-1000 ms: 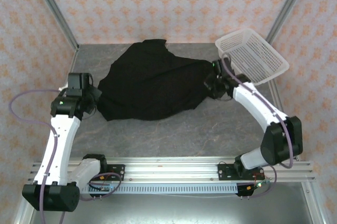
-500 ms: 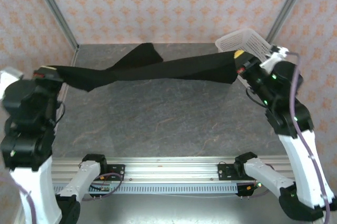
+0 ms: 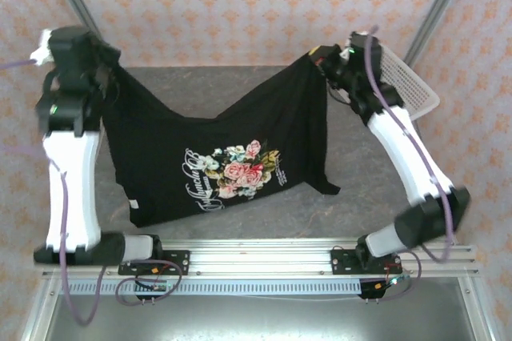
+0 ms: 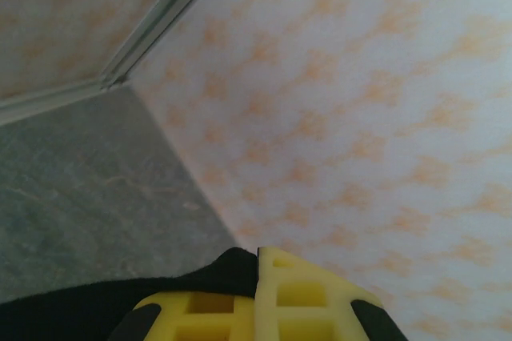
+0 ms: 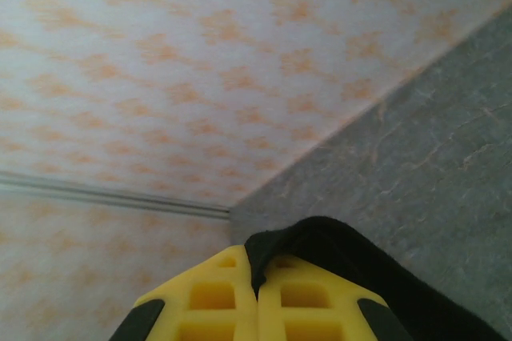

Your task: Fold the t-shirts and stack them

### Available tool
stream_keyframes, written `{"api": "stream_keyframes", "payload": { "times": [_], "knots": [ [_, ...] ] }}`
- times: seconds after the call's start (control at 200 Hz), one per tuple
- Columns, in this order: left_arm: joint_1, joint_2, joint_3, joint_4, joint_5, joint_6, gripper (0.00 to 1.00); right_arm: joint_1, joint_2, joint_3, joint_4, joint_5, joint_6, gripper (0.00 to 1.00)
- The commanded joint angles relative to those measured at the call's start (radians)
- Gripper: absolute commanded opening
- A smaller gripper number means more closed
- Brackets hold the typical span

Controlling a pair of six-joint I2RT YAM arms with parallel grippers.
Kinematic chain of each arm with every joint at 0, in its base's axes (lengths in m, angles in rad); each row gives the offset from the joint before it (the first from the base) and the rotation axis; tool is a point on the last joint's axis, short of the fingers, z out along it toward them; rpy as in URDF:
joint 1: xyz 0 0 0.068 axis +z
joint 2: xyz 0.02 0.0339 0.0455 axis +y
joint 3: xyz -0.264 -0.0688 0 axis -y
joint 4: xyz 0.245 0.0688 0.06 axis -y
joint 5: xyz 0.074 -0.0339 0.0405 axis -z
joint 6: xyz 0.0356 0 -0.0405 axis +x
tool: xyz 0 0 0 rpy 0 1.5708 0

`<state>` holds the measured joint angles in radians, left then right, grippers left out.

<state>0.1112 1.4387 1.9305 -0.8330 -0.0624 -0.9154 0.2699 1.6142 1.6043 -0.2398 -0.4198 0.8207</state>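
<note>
The t-shirt (image 3: 160, 141) hung spread above the bench (image 3: 368, 197) (rose print (image 3: 240, 169) facing near), its left corner pinched in the closed left pincer (image 3: 106, 69), its right in the closed right pincer (image 3: 322, 57).

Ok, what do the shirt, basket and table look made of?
Shirt: soft matte black cloth, probably cotton knit; it sags and folds as it hangs. Basket: white plastic, judging by its moulded lattice. Table: grey veined stone look, possibly laminate.
</note>
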Motion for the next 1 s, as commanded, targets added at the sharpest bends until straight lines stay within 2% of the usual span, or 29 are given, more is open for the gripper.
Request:
{"api": "stream_keyframes", "payload": {
  "times": [0.0, 0.16, 0.255, 0.325, 0.465, 0.505, 0.575, 0.661, 0.731, 0.766, 0.871, 0.991],
  "knots": [
    [0.062, 0.058, 0.143, 0.068, 0.082, 0.05, 0.0, -0.028, 0.114, 0.223, 0.14, -0.086, 0.037, 0.0],
    [0.13, 0.161, 0.453, 0.072, 0.137, 0.073, 0.0, -0.064, 0.28, 0.596, 0.073, -0.088, 0.009, 0.0],
    [0.145, 0.171, 0.634, 0.1, 0.138, 0.088, 0.0, -0.103, 0.338, 0.798, 0.045, -0.069, 0.012, 0.0],
    [0.145, 0.154, 0.694, 0.143, 0.149, 0.081, 0.0, -0.136, 0.38, 0.926, 0.022, -0.061, 0.04, 0.0],
    [0.143, 0.064, 0.649, 0.056, 0.174, 0.064, 0.0, -0.188, 0.456, 1.084, -0.072, -0.105, 0.065, 0.0],
    [0.142, 0.005, 0.558, 0.045, 0.182, 0.058, 0.0, -0.19, 0.458, 1.082, -0.125, -0.113, 0.036, 0.0],
    [0.132, -0.144, 0.268, 0.084, 0.184, 0.025, 0.0, -0.19, 0.457, 1.054, -0.233, -0.137, -0.029, 0.0],
    [0.119, -0.314, -0.104, 0.078, 0.179, -0.042, 0.0, -0.188, 0.445, 0.966, -0.414, -0.152, -0.114, 0.0],
    [0.092, -0.427, -0.394, 0.063, 0.213, -0.081, 0.0, -0.175, 0.378, 0.746, -0.5, -0.101, -0.184, 0.0],
    [0.068, -0.482, -0.534, 0.071, 0.233, -0.099, 0.0, -0.172, 0.316, 0.559, -0.456, -0.09, -0.194, 0.0],
    [-0.029, -0.602, -0.909, 0.111, 0.276, -0.183, 0.0, -0.171, 0.137, -0.017, -0.165, -0.059, -0.103, 0.0],
    [-0.164, -0.648, -1.156, 0.095, 0.255, -0.241, 0.0, -0.15, 0.069, -0.352, -0.095, -0.037, -0.044, 0.0]
  ]
}}
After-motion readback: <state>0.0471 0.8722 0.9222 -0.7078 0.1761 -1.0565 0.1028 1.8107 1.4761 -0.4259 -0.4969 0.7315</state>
